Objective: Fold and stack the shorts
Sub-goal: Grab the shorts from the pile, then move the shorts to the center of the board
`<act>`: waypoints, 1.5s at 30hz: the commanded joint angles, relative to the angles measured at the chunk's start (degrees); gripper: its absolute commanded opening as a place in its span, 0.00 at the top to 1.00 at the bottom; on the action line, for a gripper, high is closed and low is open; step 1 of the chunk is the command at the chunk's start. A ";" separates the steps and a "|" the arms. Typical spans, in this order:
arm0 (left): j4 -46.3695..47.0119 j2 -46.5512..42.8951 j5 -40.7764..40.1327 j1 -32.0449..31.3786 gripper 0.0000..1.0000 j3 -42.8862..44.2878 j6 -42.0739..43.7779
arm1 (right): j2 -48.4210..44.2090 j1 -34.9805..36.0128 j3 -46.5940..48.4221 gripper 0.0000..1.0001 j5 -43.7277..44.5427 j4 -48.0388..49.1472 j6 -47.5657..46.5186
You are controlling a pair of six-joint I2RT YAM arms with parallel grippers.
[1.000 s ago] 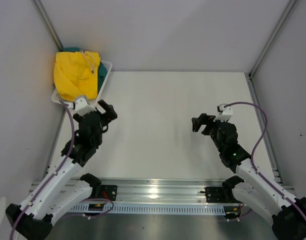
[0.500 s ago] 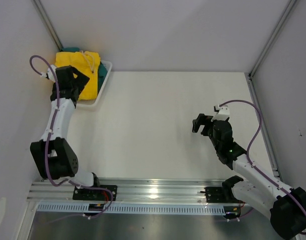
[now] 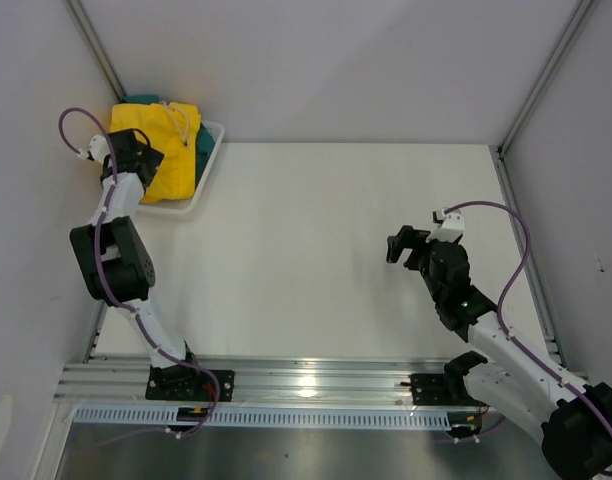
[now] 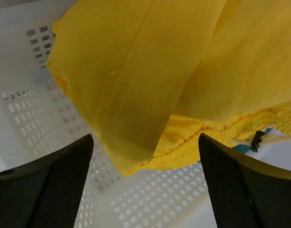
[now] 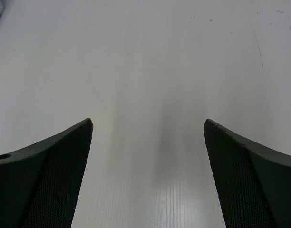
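two arms: left arm point(image 3: 108, 258), right arm point(image 3: 456, 290). two pairs of shorts, upper left of frame: yellow shorts point(image 3: 164, 150), teal shorts point(image 3: 198, 140). one white basket point(image 3: 208, 165). one table point(image 3: 316, 230).

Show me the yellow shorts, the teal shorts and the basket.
yellow shorts point(image 3: 171, 150), top view, middle of the fabric.
teal shorts point(image 3: 199, 140), top view, exposed right edge.
basket point(image 4: 26, 109), left wrist view, bare mesh plastic.

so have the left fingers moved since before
Yes. The left fingers went from the near edge of the basket, away and leftward, to above the yellow shorts inside it.
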 commanded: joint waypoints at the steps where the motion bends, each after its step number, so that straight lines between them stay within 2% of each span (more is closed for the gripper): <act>1: -0.71 5.78 -0.39 0.54 0.08 7.63 0.66 | -1.07 -0.20 -0.09 0.01 0.72 2.36 -0.90; 5: 0.16 8.88 1.45 1.68 0.19 9.57 0.49 | -0.72 -0.11 0.00 0.00 0.72 2.54 -0.82; 7: 0.95 9.76 3.55 2.29 0.36 9.75 0.40 | -0.54 -0.20 0.00 0.00 0.72 2.80 -0.82; 8: 1.13 10.37 4.09 2.47 0.60 9.83 0.31 | -0.45 -0.20 0.00 0.01 0.72 2.80 -0.82; 9: 1.13 10.47 4.62 2.64 0.77 9.75 0.31 | -0.45 -0.20 0.08 0.01 0.72 2.89 -0.82; 10: 1.22 10.21 5.58 2.56 0.92 9.66 0.40 | -0.45 -0.20 0.00 0.00 0.72 2.97 -0.82; 11: 1.30 9.16 5.76 2.56 1.00 9.40 0.40 | -0.28 -0.20 0.08 0.00 0.72 2.98 -0.82; 20: 3.85 -3.49 6.73 -1.39 1.00 8.60 -0.13 | -0.10 -0.20 0.17 0.00 0.45 2.71 -0.73; 22: 4.29 -7.45 10.14 -1.92 1.00 9.57 -1.97 | -0.28 -0.11 0.09 0.01 0.45 2.71 -0.73; 24: 4.03 -9.56 15.57 -2.62 1.00 13.60 -3.20 | -0.45 -0.20 0.09 0.00 0.46 2.54 -0.73; 26: 1.14 -12.81 16.22 -3.85 1.00 19.29 -3.29 | -0.72 -0.20 0.08 0.00 0.37 2.54 -0.81; 28: 0.42 -18.67 18.23 -6.66 1.00 19.77 -4.17 | -1.15 -0.20 0.00 0.00 0.19 2.45 -0.82; 31: 4.37 -27.12 18.95 -12.80 1.00 15.30 -5.23 | -1.77 -0.20 -0.18 0.01 0.10 2.54 -0.82; 32: 5.51 -33.24 17.64 -15.00 1.00 14.24 -4.01 | -1.86 -0.20 -0.27 0.01 0.10 2.71 -0.99; 35: 10.61 -44.07 10.80 -28.77 1.00 7.65 -1.63 | -2.39 -0.20 -0.36 0.01 -0.34 2.80 -0.82; 39: 14.04 -52.62 11.04 -36.53 1.00 -5.41 -4.61 | -3.53 -0.28 -0.70 0.01 -1.30 3.24 -0.73; 41: 16.42 -55.44 9.38 -40.31 1.00 -12.29 -5.48 | -4.58 -0.20 -1.40 0.01 -4.72 5.33 -0.73; 43: 16.69 -58.78 7.62 -42.08 1.00 -19.23 -5.49 | -5.28 -0.29 -1.93 0.08 -10.75 7.71 0.40; 44: 16.69 -59.57 6.57 -43.22 1.00 -22.04 -5.58 | -5.55 -0.20 -2.46 0.20 -12.88 10.16 1.37; 45: 16.69 -60.80 6.47 -43.67 1.00 -23.72 -5.66 | -6.07 -0.11 -2.64 0.54 -14.38 10.88 2.60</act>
